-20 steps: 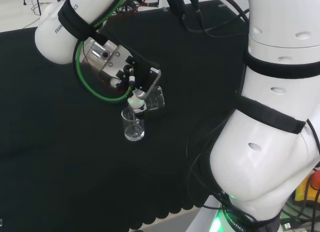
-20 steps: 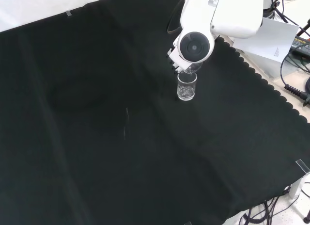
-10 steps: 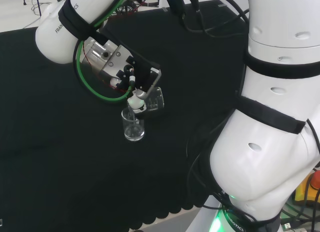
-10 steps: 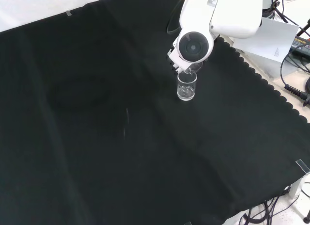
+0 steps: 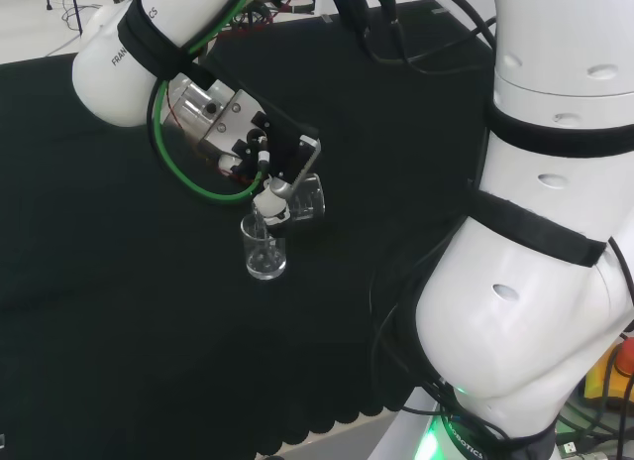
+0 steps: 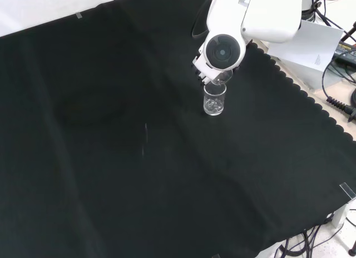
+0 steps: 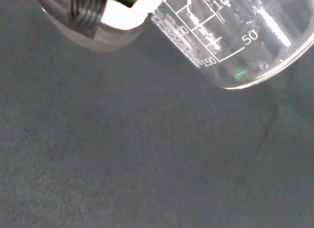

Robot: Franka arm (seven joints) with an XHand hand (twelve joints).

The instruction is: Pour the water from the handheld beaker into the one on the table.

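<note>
The black and white hand [image 5: 260, 153] has its fingers curled around a clear glass beaker [image 5: 307, 195], tipped over a small clear beaker [image 5: 264, 249] standing on the black-cloth bench [image 5: 119, 311], near its scalloped edge.

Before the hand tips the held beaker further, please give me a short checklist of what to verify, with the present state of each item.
1. The hand holds the held beaker: ok, its fingers are curled round it in the head view.
2. Held beaker is tilted toward the beaker on the table: ok.
3. Held beaker's lip is over the table beaker's mouth: ok in the front view, where it sits just above the rim.
4. Table beaker stands upright on the black cloth: ok.
5. Water left in the held beaker: cannot tell; the glass is clear.
6. Spills on the cloth round the table beaker: cannot tell.
</note>
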